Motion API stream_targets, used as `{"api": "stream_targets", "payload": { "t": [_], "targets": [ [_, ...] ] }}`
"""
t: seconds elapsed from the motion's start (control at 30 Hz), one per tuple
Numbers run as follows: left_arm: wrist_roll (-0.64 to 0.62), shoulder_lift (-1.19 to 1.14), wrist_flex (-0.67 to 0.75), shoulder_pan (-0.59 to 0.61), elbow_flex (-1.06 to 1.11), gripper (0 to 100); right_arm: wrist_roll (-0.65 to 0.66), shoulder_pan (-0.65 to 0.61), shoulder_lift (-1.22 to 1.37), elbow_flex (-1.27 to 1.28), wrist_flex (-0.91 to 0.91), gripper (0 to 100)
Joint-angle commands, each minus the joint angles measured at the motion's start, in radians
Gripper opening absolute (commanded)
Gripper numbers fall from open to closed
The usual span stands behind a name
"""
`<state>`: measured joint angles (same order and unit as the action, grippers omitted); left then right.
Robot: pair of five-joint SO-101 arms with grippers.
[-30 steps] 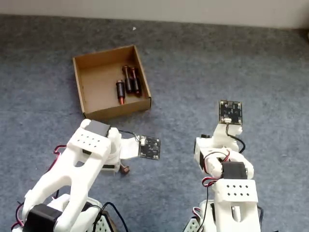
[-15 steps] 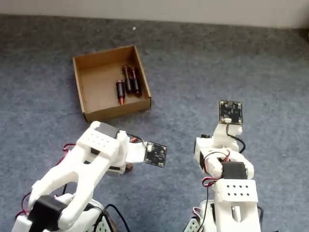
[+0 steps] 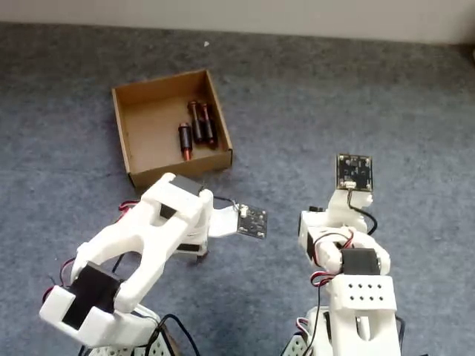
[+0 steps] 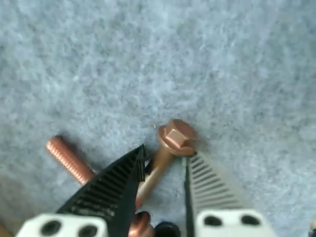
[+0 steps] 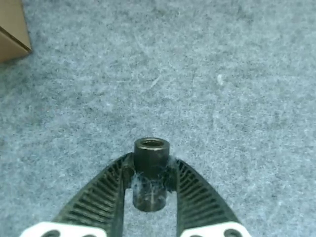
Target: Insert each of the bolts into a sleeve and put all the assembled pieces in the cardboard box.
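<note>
Left pincer (image 4: 165, 154) is half open and straddles the bolt (image 4: 168, 150) on the bench (image 3: 334, 96). Black jaw touches the shank, pale jaw sits just clear, so not clamped yet. A second bolt (image 4: 69, 159) lies near, apart.

Right pincer (image 5: 150, 160) is clamped on the sleeve (image 5: 150, 170), bore up.

Box (image 3: 120, 133) is upper left in the high view, with three pieces (image 3: 197, 127) inside toward its right wall. Left arm is just below the box, right arm lower right.

Bolt: copper-coloured metal, flanged hex head, threaded shank. Likely stiff and dense for its size, and being round it may swivel in the ribbed jaws. Best hold is probably the shank just under the head, thread end free.

Sleeve: black rigid cylinder with a threaded bore. The low grip keeps its mouth clear.

Bench: grey felt-like nap, should damp rolling.
</note>
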<state>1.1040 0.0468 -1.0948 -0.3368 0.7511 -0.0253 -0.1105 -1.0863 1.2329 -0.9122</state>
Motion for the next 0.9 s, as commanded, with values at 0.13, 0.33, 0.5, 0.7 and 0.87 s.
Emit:
{"api": "stream_targets", "payload": {
  "t": [0.13,0.33,0.5,0.7,0.87],
  "targets": [
    [-0.064,0.022,-0.06,0.013,-0.068,0,-0.003,0.012,-0.021,-0.008,0.024,0.4],
    [-0.15,0.208,-0.13,0.013,-0.102,0,-0.003,0.012,-0.021,-0.008,0.024,0.4],
    [-0.198,0.45,-0.178,0.018,-0.104,0,-0.003,0.012,-0.021,-0.008,0.024,0.4],
    [-0.301,0.676,-0.215,0.038,-0.094,0,-0.003,0.012,-0.021,-0.008,0.024,0.4],
    [-0.44,0.785,-0.21,0.084,-0.07,0,-0.003,0.01,-0.027,-0.01,0.019,0.4]
  ]
}}
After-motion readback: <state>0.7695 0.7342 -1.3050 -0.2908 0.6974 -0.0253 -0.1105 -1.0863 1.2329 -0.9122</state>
